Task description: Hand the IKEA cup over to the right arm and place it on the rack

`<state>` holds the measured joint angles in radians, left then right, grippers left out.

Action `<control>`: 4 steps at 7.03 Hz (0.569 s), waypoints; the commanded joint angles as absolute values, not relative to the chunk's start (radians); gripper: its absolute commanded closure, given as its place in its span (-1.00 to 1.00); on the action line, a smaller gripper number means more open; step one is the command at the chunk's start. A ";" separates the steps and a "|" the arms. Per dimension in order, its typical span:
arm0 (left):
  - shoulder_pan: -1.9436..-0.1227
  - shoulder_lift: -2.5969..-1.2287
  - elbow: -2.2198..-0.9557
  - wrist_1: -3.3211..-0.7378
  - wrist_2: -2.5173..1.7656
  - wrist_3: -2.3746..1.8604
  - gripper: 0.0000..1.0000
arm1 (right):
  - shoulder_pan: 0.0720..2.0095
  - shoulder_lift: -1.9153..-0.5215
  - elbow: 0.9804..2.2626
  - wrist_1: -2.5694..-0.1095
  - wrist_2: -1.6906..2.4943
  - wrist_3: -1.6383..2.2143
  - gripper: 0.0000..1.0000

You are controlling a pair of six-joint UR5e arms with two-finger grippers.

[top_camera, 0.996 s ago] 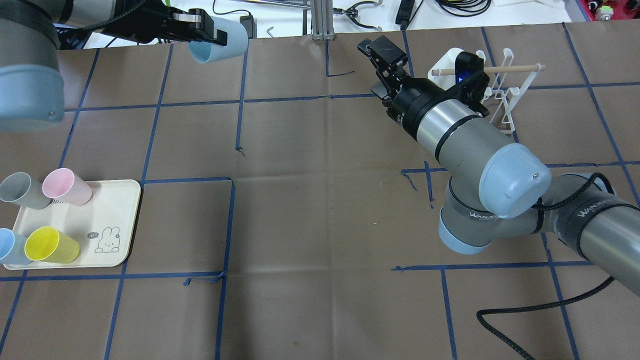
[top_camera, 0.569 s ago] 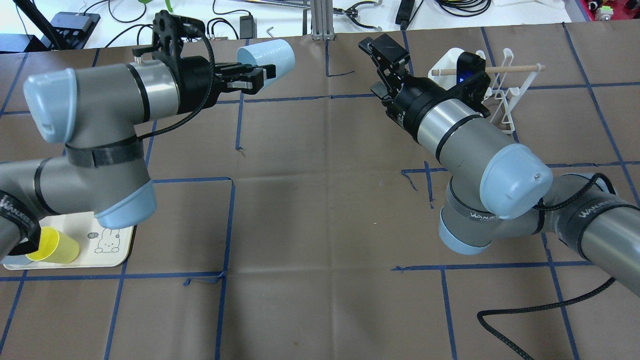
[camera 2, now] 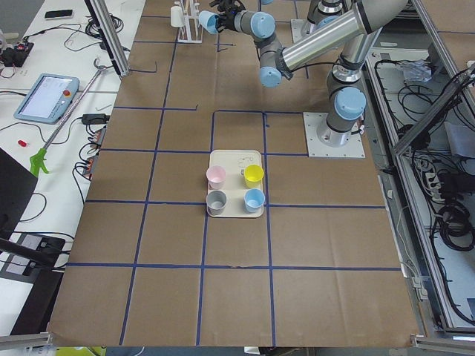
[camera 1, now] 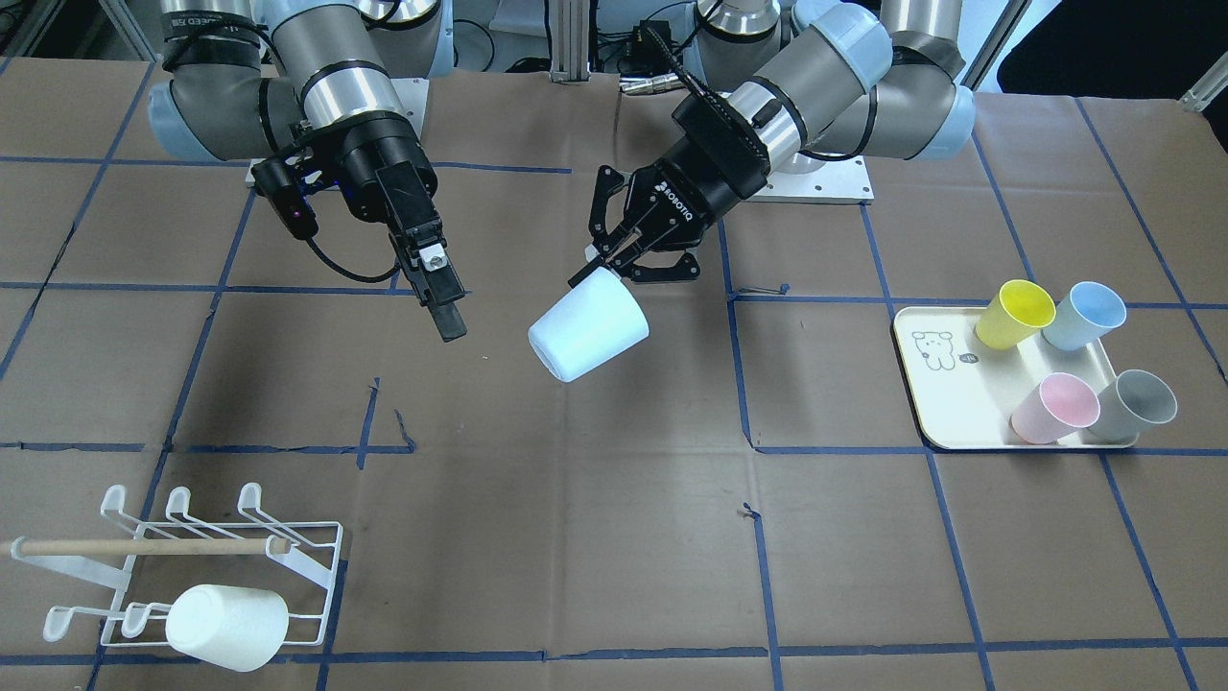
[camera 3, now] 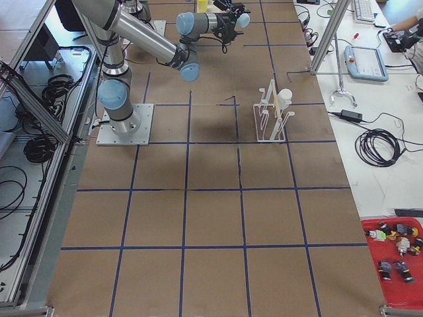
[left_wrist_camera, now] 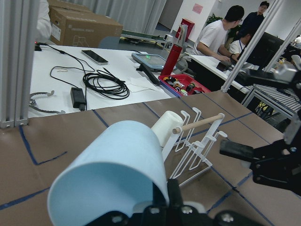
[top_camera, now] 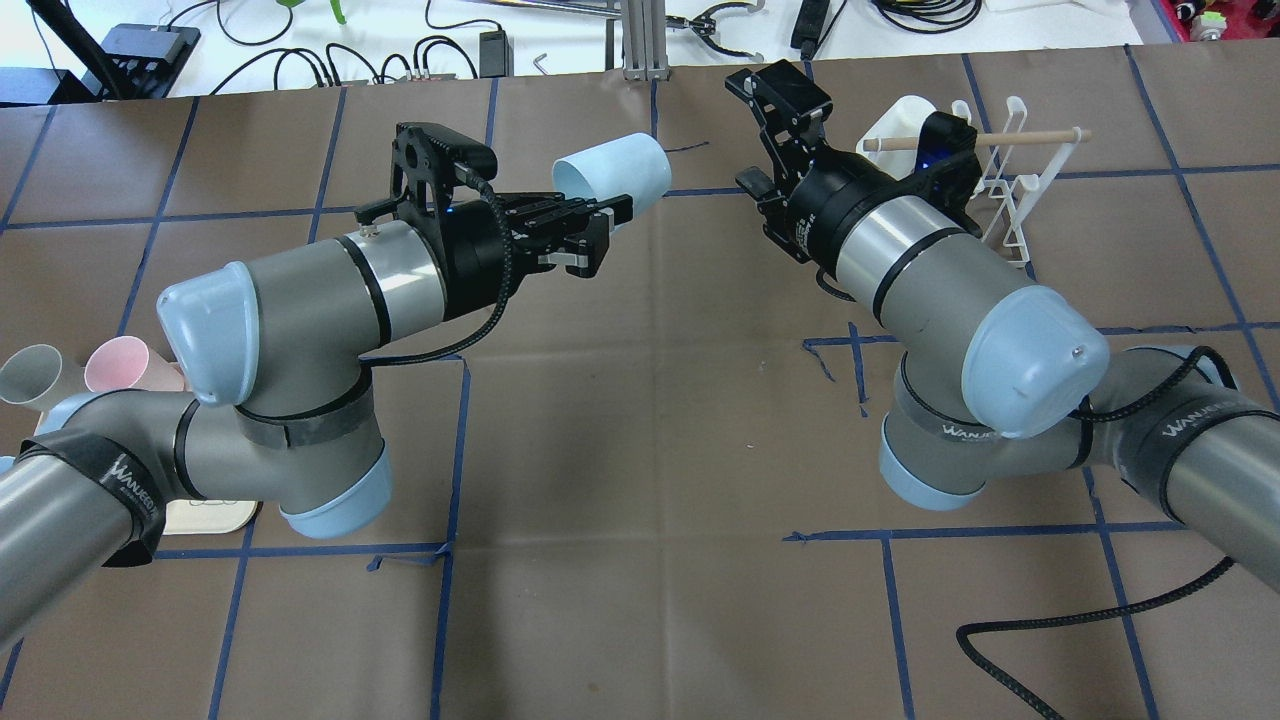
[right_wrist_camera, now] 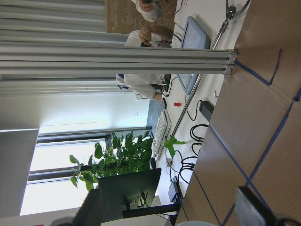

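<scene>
Left arm (top_camera: 300,300): swung in from the far side toward mid-table within the last second
Rack (top_camera: 1010,190): far right, one white cup (camera 1: 225,624) already on it
Right gripper (top_camera: 770,135): fingers spread, turned slightly toward the incoming load
Left gripper (top_camera: 590,215): pinching the rim
IKEA cup (top_camera: 615,170): pale blue, airborne on its side, now near the right gripper, not touching; handover looks imminent

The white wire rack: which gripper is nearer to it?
Right. The right gripper, jaws open, is between the rack and the left gripper, which holds the light blue cup farther off.
</scene>
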<state>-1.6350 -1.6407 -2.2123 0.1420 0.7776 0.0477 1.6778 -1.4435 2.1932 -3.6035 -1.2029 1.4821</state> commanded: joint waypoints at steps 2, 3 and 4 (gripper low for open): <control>-1.643 -1.649 -2.237 0.207 0.781 0.009 0.99 | 1.690 -1.445 2.198 -3.450 -1.203 1.488 -1.00; -1.643 -1.651 -2.237 0.207 0.781 0.009 0.98 | 1.701 -1.445 2.198 -3.433 -1.203 1.489 -1.00; -1.643 -1.649 -2.237 0.207 0.781 0.009 0.98 | 1.710 -1.443 2.189 -3.412 -1.203 1.494 -1.00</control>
